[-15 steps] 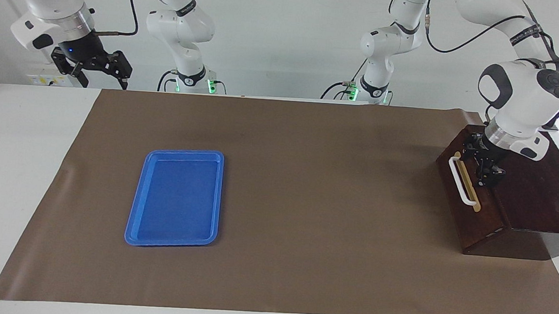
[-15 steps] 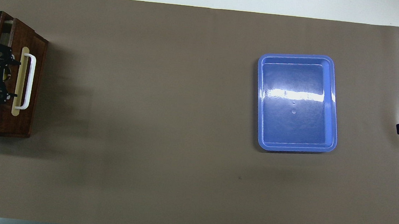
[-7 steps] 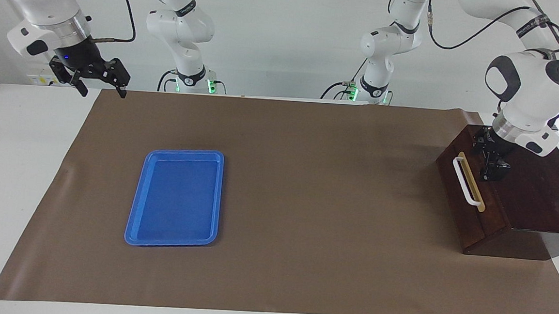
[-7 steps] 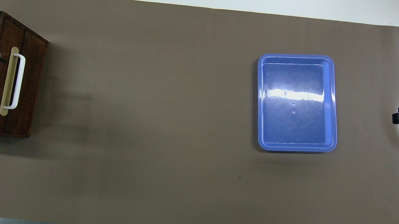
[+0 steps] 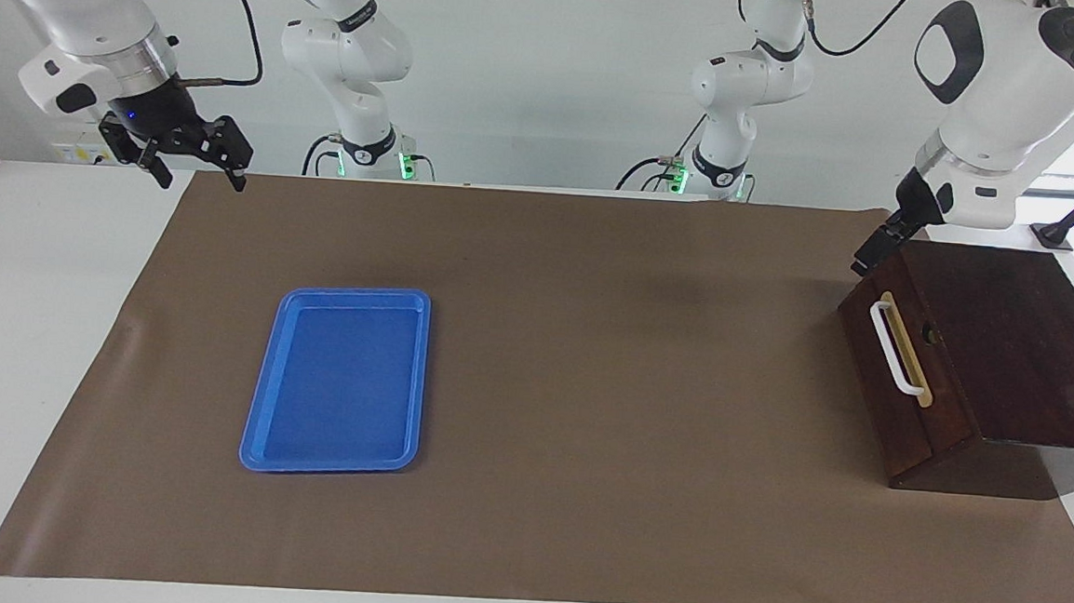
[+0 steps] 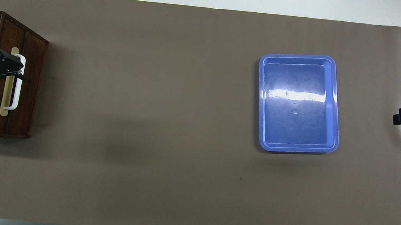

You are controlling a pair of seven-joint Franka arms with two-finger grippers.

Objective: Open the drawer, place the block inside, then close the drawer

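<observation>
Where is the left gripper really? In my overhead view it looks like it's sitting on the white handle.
Observer: The facing view shows the left gripper up in the air over the wooden box's top edge, clear of the white handle.
Operator: Is the drawer shut all the way?
Observer: From the side, the drawer front sits flush with the box, with no gap.
Operator: What about the right gripper? I only see a black tip.
Observer: The right gripper hangs in the air, jaws open and empty, about over the middle of the brown mat's short edge at the right arm's end.
</observation>
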